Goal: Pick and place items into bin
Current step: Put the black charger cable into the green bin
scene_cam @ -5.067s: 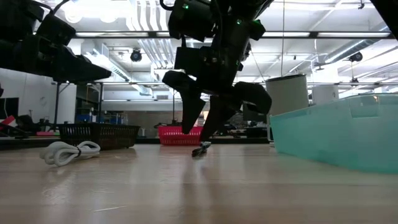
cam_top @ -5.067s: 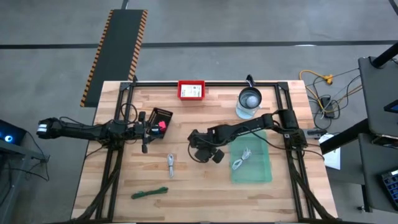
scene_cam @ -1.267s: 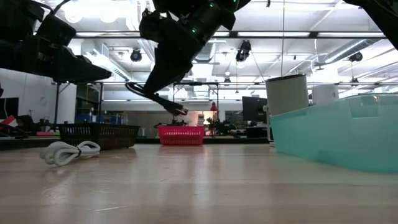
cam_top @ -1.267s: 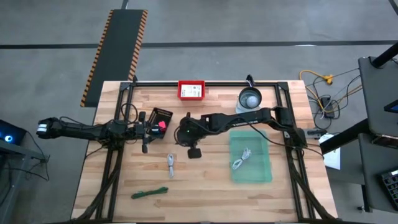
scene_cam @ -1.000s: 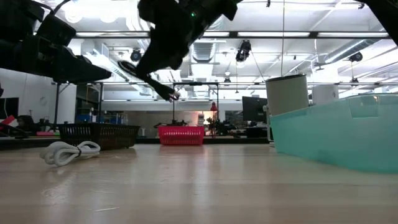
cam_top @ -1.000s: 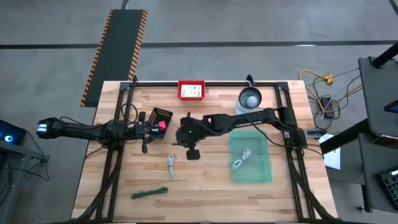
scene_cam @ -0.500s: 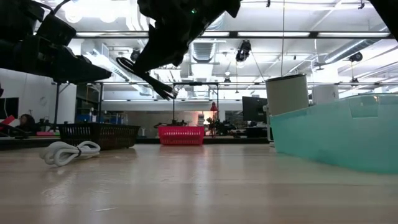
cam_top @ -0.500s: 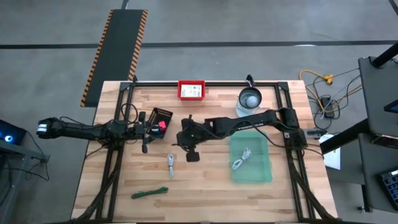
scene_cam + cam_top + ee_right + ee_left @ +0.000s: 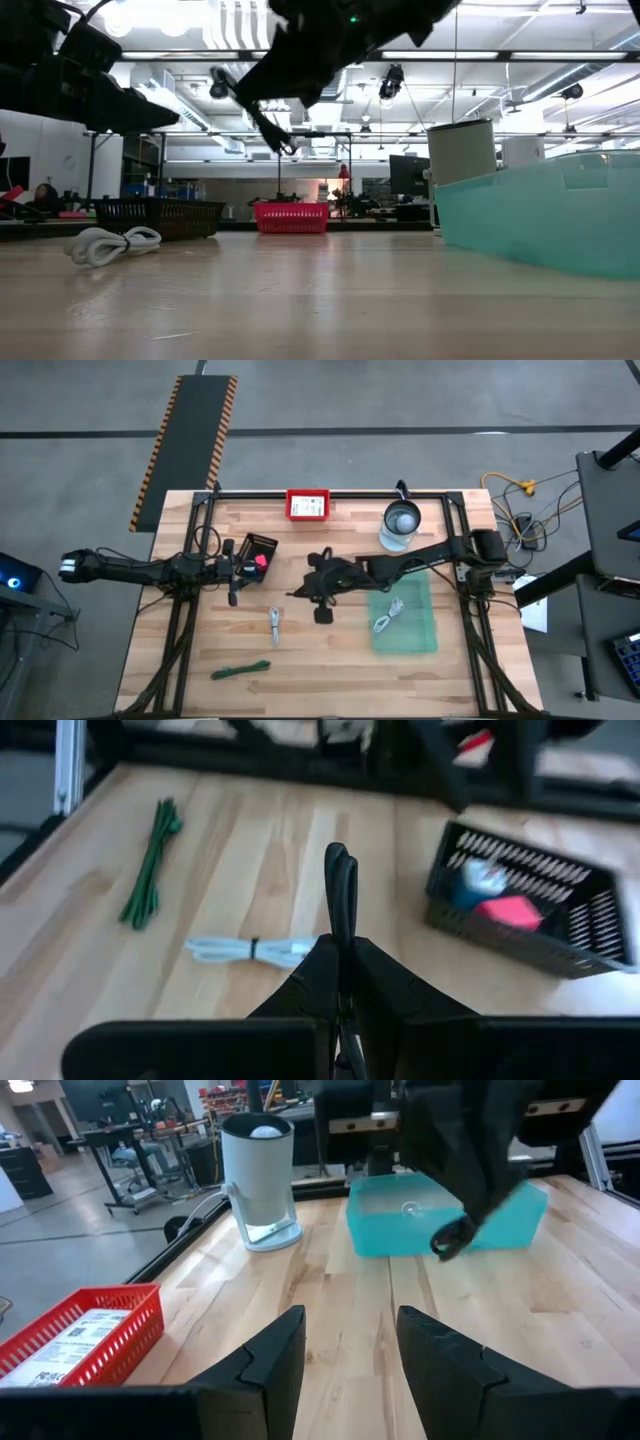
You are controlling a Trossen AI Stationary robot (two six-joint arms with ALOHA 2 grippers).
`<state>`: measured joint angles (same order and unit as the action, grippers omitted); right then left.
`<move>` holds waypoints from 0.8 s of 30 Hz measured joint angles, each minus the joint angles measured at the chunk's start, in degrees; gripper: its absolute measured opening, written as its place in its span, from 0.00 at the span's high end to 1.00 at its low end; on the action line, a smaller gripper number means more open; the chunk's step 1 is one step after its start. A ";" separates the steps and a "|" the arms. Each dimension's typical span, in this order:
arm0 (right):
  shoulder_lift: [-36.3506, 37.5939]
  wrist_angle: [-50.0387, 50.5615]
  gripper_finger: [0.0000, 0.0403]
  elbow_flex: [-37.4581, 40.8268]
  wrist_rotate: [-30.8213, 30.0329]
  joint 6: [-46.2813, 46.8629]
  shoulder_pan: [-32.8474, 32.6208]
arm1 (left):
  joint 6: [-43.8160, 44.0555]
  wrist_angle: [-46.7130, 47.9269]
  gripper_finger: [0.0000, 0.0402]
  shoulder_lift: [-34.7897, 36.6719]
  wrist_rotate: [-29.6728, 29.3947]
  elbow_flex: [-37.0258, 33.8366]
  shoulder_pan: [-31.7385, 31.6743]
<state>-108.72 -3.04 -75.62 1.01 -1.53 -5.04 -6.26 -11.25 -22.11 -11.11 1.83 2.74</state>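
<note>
While the right arm is reaching out over the middle of the table (image 9: 200, 650), its jaws are clenching a thin black cable (image 9: 262, 120) and holding it in the air, well above the wood. In the right wrist view the cable is standing up between the closed fingers (image 9: 310, 975). Beyond it, a white coiled cable (image 9: 275, 625) is lying on the table, and a green tie (image 9: 240, 671) is lying farther toward the front edge. The teal bin (image 9: 420, 635) is sitting just beside the right arm, with another white cable (image 9: 388, 615) lying inside it. The left arm is waiting on its own side, its jaws standing released with nothing between them, close to a black basket (image 9: 262, 546) that is holding a pink item (image 9: 262, 561). A red basket (image 9: 308, 506) with white printed cards is resting at the back edge, and a white cylinder (image 9: 402, 520) is standing near the bin's far end.
</note>
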 joint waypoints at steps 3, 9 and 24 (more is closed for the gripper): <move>2.81 -5.63 0.97 4.72 -1.53 -0.13 0.04 | 0.00 -0.30 0.64 0.00 0.00 0.02 0.00; 7.37 -14.03 0.97 13.06 -2.73 1.09 0.04 | -0.01 -0.31 0.64 0.00 0.00 0.02 0.01; 18.57 -26.44 0.97 30.26 -10.22 4.64 -3.19 | -0.02 -0.32 0.64 0.00 -0.01 0.02 0.02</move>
<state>-90.15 -29.47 -45.36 -9.21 3.11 -8.23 -6.28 -11.57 -22.11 -11.13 1.85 2.76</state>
